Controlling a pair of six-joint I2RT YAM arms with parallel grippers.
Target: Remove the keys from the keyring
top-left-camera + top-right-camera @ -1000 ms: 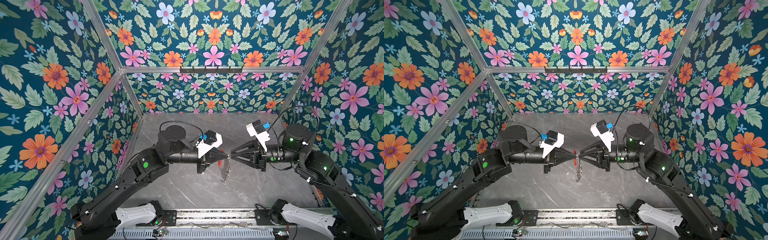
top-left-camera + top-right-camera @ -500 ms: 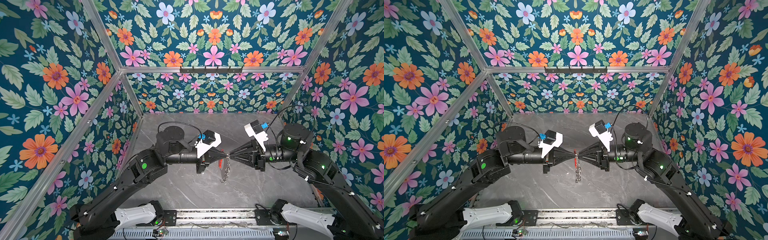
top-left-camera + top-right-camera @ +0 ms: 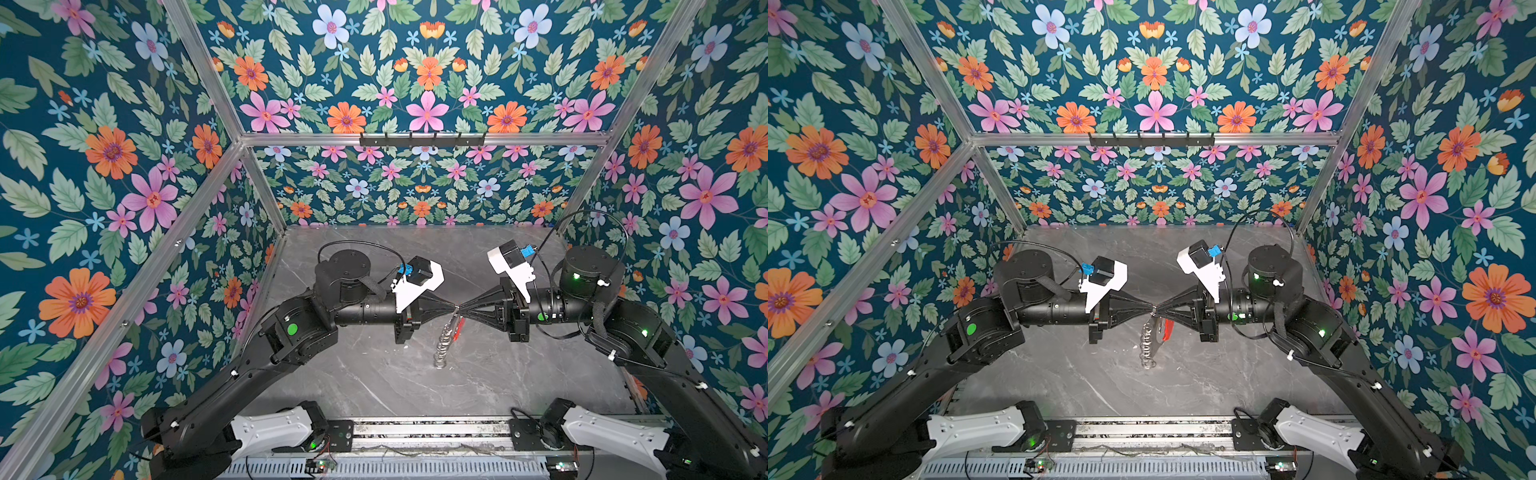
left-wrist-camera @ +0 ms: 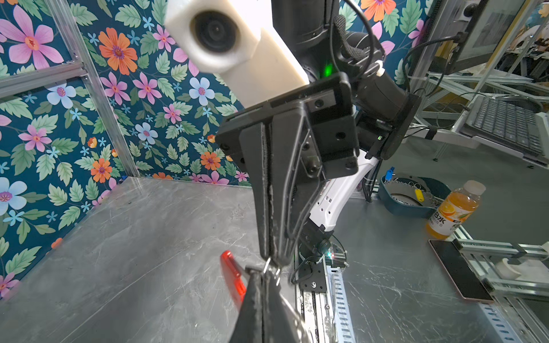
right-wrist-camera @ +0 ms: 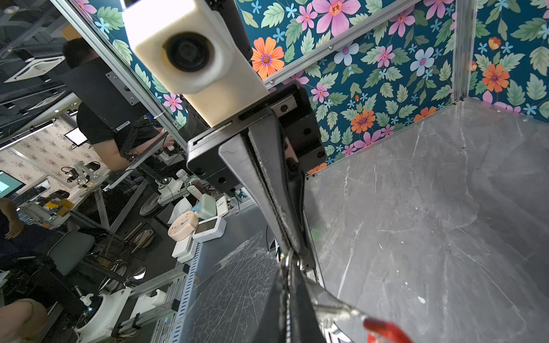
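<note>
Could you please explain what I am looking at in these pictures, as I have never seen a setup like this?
Two black robot arms work inside a flower-papered booth. Both top views look down on the whole scene; each wrist view comes from a camera on one arm's wrist. The left gripper and right gripper meet tip to tip, both shut. The left pinches the keyring, a grey plate with a red strip, which hangs above the grey table. The right pinches a small silver loop at its top; that loop carries a silver chain that hangs down.
</note>
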